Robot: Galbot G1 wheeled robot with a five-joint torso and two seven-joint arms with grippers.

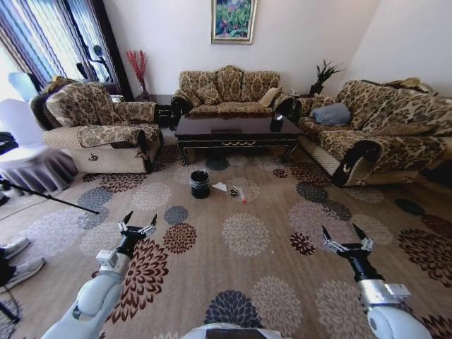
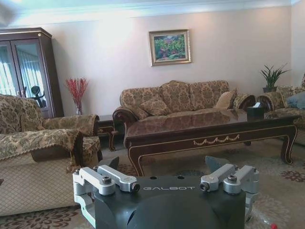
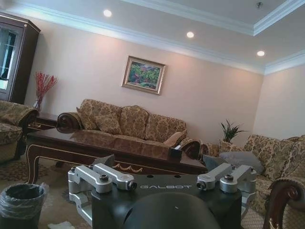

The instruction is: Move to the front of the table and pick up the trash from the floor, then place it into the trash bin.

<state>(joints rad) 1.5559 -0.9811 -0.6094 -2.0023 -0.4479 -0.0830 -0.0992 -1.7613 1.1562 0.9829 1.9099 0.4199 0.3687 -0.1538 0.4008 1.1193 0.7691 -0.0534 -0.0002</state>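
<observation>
While your left gripper (image 1: 138, 227) and right gripper (image 1: 346, 238) hung spread wide and empty over the carpet, the trash (image 1: 233, 191) lay well ahead beside the trash bin (image 1: 200, 183), before the table (image 1: 236, 132) (tight quarters), so you risked nudging bin or bottle when driving close.

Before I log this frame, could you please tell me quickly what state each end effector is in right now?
Left end effector: open, holding nothing, raised over the carpet.
Right end effector: open, holding nothing, raised over the carpet.
</observation>
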